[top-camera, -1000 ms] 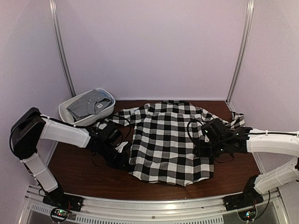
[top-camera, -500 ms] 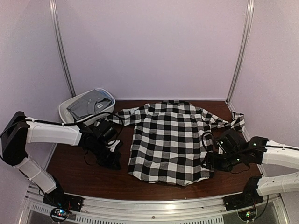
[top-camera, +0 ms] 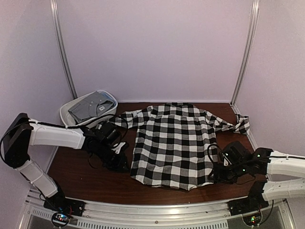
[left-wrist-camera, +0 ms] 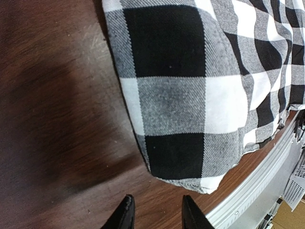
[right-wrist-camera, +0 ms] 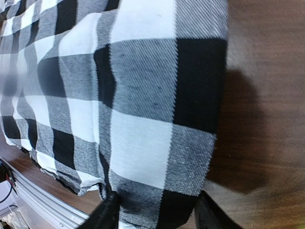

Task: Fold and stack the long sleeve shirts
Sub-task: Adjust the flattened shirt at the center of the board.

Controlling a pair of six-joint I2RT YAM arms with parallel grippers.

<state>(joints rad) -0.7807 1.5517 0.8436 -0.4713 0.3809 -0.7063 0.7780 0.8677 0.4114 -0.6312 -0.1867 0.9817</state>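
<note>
Twill checked shirt (top-camera: 171, 143) lies flat on grained table (top-camera: 81, 177)

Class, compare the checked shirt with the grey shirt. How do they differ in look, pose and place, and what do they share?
1. Look: the checked shirt has black-and-white squares, while the grey shirt is plain.
2. Pose: the checked shirt lies spread flat with its sleeves out, while the grey shirt is bundled up small.
3. Place: the checked shirt is on the table, while the grey shirt sits in the white tub.
Shared: both are cloth shirts.
</note>
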